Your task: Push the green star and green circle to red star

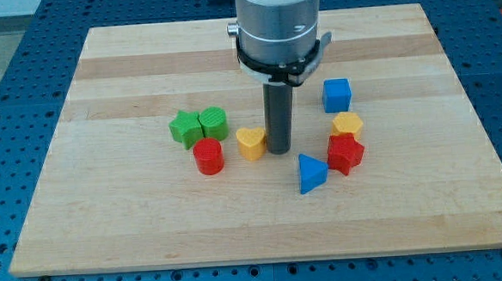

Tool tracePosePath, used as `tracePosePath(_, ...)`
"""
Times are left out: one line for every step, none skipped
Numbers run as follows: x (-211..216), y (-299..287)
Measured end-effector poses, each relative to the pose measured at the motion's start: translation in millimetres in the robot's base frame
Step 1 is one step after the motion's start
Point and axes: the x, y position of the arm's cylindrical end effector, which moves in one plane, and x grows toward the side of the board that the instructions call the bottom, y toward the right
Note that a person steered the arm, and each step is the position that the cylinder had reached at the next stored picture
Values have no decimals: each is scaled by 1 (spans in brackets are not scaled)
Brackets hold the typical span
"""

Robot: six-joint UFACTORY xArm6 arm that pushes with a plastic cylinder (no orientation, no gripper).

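Observation:
The green star (183, 128) and the green circle (213, 123) sit touching side by side left of the board's middle. The red star (345, 154) lies toward the view's right, just below a yellow hexagon (347, 124). My tip (278, 149) rests on the board between the two groups, right beside a yellow heart (250, 143) on its left. The tip is about 75 px right of the green circle and about 75 px left of the red star.
A red cylinder (208, 156) sits just below the green circle. A blue triangle (311, 172) lies left of and below the red star. A blue cube (336, 94) stands above the yellow hexagon. The wooden board (108, 208) lies on a blue perforated table.

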Motion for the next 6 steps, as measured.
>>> tracePosePath(15, 2)
tracePosePath(20, -19)
tracePosePath(29, -56)
tracePosePath(30, -82)
tracePosePath(30, -83)
tracePosePath(30, -80)
